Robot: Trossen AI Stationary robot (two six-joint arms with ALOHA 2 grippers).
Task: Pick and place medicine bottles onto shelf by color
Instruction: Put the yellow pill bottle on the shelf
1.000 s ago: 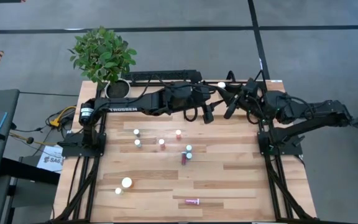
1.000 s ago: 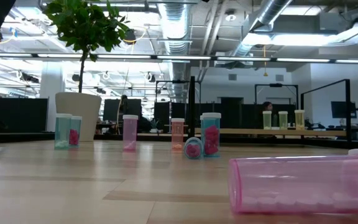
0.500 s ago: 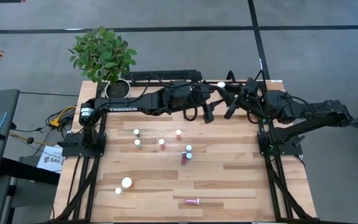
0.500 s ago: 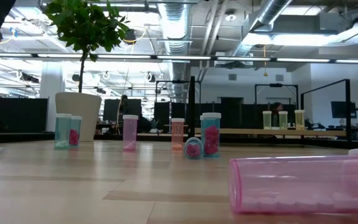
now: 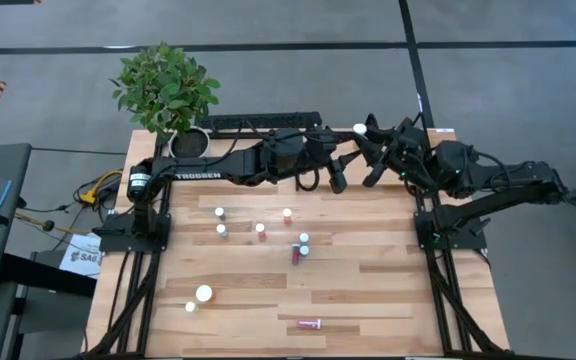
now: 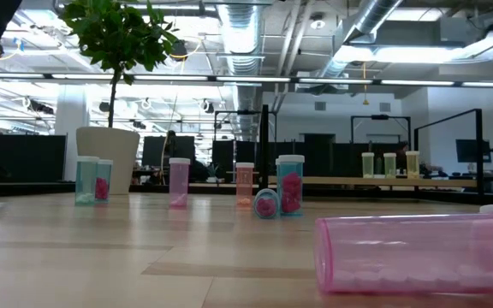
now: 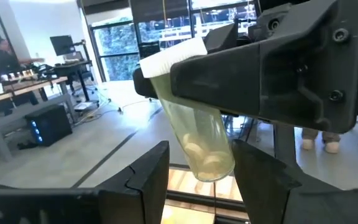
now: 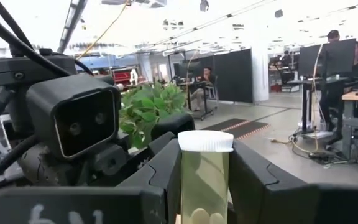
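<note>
The yellow bottle point(image 8: 205, 180) is up in the air over the far edge of the table point(image 5: 388, 290), clenched in the right pincer point(image 5: 371, 152) with its white cap clear above the fingers. The left pincer point(image 7: 201, 165) faces it with its fingers set on either side of the bottle's lower end. A gap shows on one side, so they have not yet clamped.

The bottle looks light, stiff and smooth, with a few pills loose inside. It may well slip or twist under a weak grip. The bare lower body, below the right fingers, is the place to take hold.

The two wrists crowd each other here. Below them more bottles point(image 5: 260, 231) stand mid-table and a pink one point(image 5: 310, 324) lies near. The plant point(image 5: 165, 88) stands far left. The shelf point(image 6: 383, 180) holds three pale bottles.
</note>
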